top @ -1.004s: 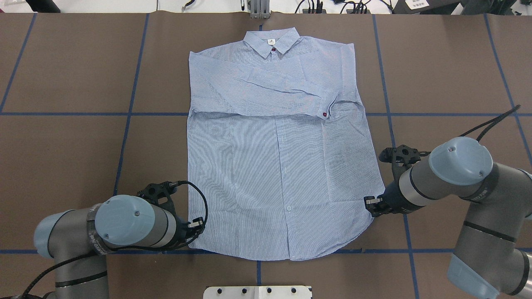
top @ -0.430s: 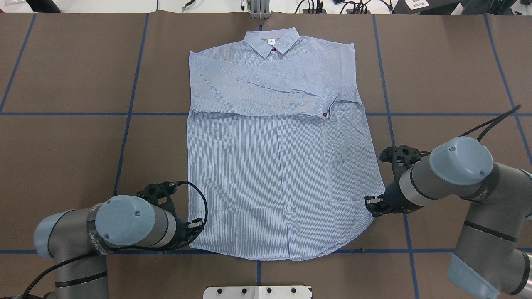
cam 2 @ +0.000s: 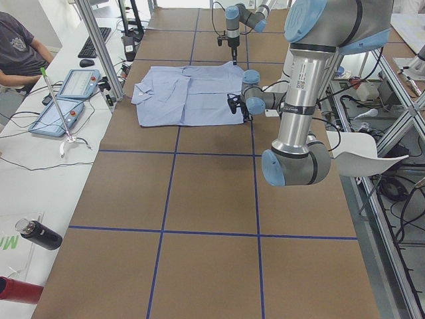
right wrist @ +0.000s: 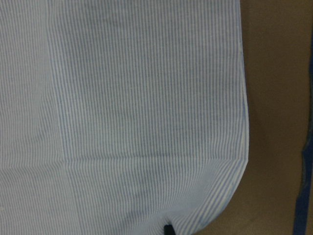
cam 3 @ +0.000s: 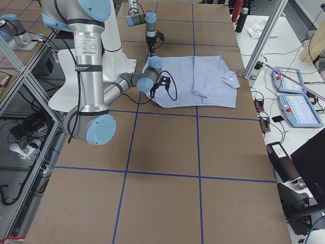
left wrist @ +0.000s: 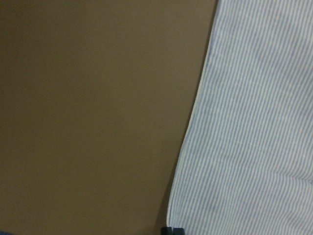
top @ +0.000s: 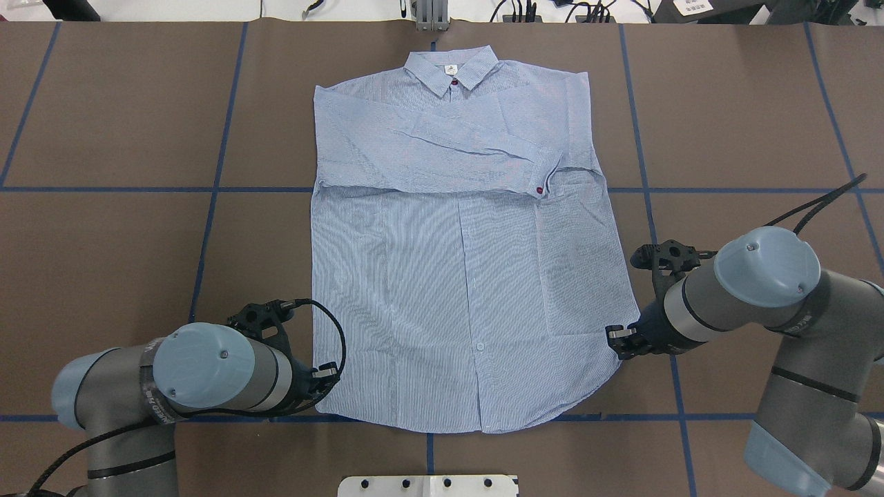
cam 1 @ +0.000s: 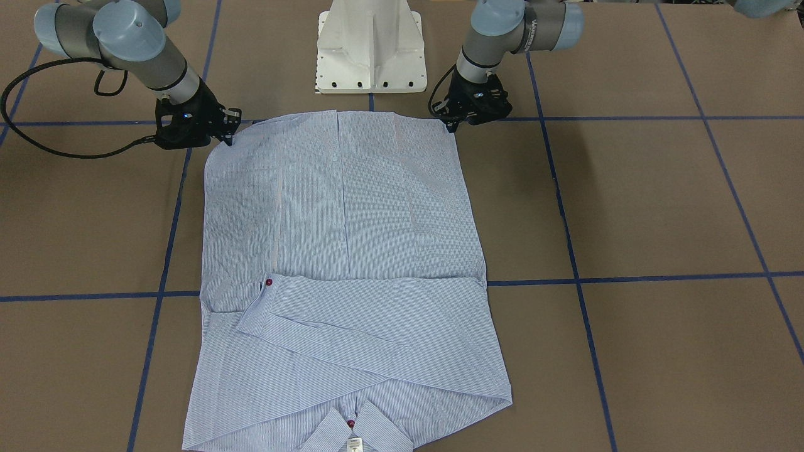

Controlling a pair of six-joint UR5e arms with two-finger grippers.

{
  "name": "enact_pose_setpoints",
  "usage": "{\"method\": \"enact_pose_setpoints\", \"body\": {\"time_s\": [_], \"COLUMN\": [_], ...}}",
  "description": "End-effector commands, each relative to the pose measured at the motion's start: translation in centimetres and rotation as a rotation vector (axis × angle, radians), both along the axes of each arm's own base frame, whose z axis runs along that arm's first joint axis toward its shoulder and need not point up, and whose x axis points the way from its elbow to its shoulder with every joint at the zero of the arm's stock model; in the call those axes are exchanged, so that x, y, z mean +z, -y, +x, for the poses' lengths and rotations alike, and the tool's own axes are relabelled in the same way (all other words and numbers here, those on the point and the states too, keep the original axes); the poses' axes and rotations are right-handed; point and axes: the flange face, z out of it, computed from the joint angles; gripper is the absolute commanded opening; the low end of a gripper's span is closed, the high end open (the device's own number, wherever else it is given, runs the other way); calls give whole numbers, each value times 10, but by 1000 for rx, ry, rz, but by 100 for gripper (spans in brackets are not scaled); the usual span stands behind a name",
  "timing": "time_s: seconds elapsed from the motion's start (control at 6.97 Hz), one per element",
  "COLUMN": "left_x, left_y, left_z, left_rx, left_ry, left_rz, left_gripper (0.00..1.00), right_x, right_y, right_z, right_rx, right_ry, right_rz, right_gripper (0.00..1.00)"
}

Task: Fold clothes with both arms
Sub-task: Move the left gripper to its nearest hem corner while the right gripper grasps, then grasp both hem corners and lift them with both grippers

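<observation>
The light blue striped shirt lies flat on the brown table, collar at the far side, both sleeves folded across its chest. My left gripper sits low at the hem's left corner. My right gripper sits at the hem's right curve. Each wrist view shows striped cloth beside bare table with one small black tip at the bottom centre on the cloth edge, so both grippers look shut on the hem.
The white pedestal base stands just behind the hem. Blue tape lines grid the brown table cover. A seated person and tablets are beyond the table's far edge, with bottles nearby.
The left arm's elbow joint has shifted slightly left. Both grippers and the shirt stay where they were.
</observation>
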Motion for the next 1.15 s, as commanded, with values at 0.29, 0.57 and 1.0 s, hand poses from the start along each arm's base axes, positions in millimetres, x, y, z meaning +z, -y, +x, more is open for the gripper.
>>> {"method": "enact_pose_setpoints", "body": {"time_s": [0.29, 0.57, 1.0], "left_x": [-12, -44, -72], "left_y": [-5, -14, -37], "left_z": [-15, -50, -77], "left_rx": [10, 16, 79], "left_ry": [63, 74, 45], "left_rz": [-15, -16, -38], "left_gripper": [0, 0, 0], "right_x": [-2, -28, -55], "right_y": [-1, -11, -41], "right_z": [1, 26, 96], "right_rx": [-5, -42, -119], "right_ry": [4, 73, 176], "right_rz": [-5, -28, -107], "right_gripper": [0, 0, 0]}}
